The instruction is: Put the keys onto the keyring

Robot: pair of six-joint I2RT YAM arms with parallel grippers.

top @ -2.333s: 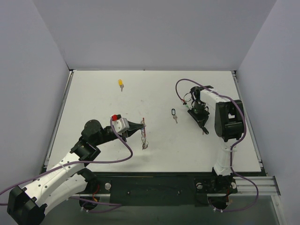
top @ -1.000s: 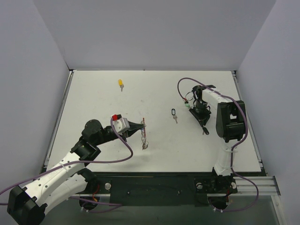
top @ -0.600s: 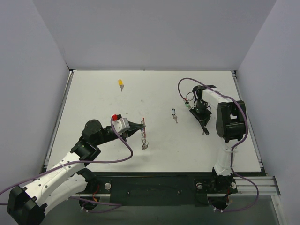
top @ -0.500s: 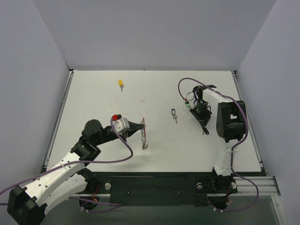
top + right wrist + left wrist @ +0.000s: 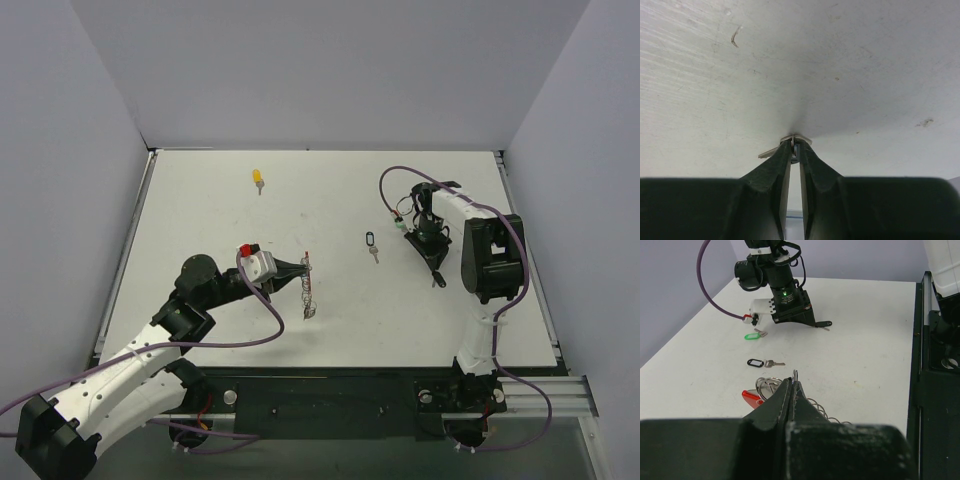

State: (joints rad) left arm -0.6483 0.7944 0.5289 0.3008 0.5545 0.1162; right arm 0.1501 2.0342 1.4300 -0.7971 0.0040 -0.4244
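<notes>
Left of the black tag [image 5: 369, 240] that lies mid-tabletop [image 5: 330, 195], the left arm [image 5: 150, 350] stretches low from its base, forearm slanting toward the tag. The left pincer [image 5: 791, 384] is clamped shut on the keyring [image 5: 308, 288], nipping the thin wire at its top. The red strip and silver coils trail from the tips. I cannot tell whether they hang free or rest on the surface.

The keyring looks light and springy, and I judge it will twist or swing at a nudge, so a hold close to the opening seems best. Farther left of the tag, toward the far edge, a yellow key [image 5: 258, 178] lies alone, well apart from both pincers.

The keys look tiny, flat and slick, and likely to skate on the smooth top. Each is best pinched by the edge of its head, leaving the hole free for the wire.

Just right of the tag lies a green key [image 5: 752, 336], beside the back of the right pincer [image 5: 795, 148]. That pincer is still partly open at a small silver key [image 5: 792, 140] flat on the tabletop, right of the tag and toward the near edge. Its head colour is hidden.

The right arm [image 5: 488, 260] rises, folds over at the elbow and brings its wrist back down, tips angled at the surface.
</notes>
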